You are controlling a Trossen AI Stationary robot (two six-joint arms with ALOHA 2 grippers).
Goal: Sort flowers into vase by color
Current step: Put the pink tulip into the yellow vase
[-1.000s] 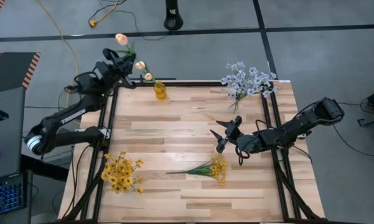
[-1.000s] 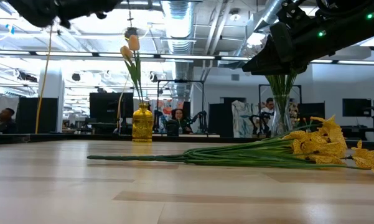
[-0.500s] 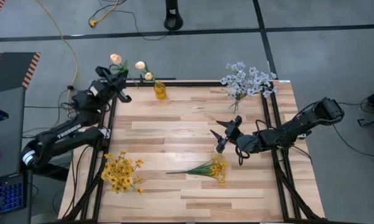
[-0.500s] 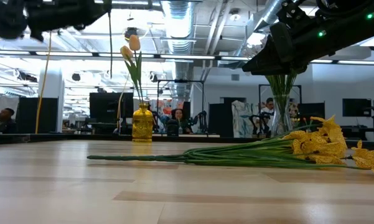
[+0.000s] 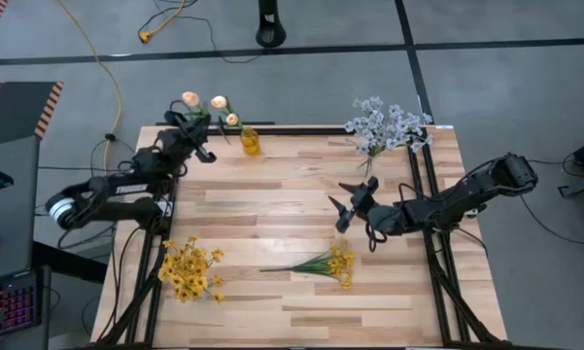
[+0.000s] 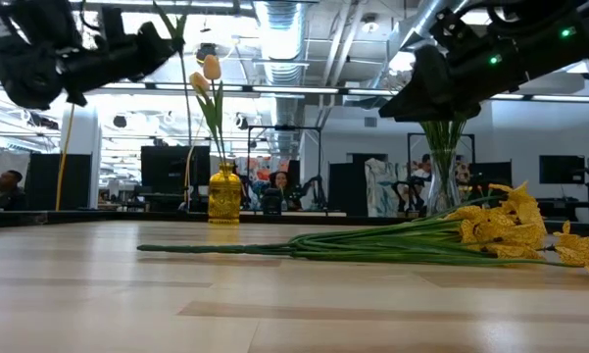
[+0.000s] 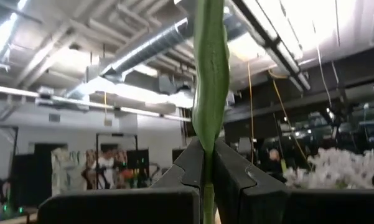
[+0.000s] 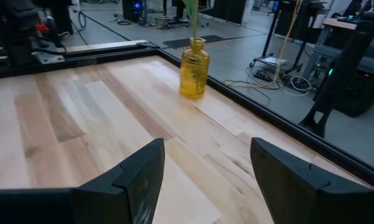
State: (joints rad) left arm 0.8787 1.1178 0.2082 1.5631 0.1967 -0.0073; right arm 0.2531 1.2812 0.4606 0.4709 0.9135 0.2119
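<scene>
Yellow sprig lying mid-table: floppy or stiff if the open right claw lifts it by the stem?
The yellow sprig likely droops: long thin stems, blossoms bunched at one end. Probably light. Its several loose stems may splay unless the right claw pinches them together.

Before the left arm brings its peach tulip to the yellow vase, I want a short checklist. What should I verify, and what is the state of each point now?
1. Left gripper shut on the tulip stem: ok, stem sits between the fingers.
2. Peach tulip clear of the table: ok, held above the far left corner.
3. Yellow vase upright: ok, two tulip buds already in it.
4. Room in the vase neck for one more stem: cannot tell.
5. Right gripper out of the path: ok, open, hovering mid-table.
6. Loose yellow sprig away from the vase: ok.
</scene>
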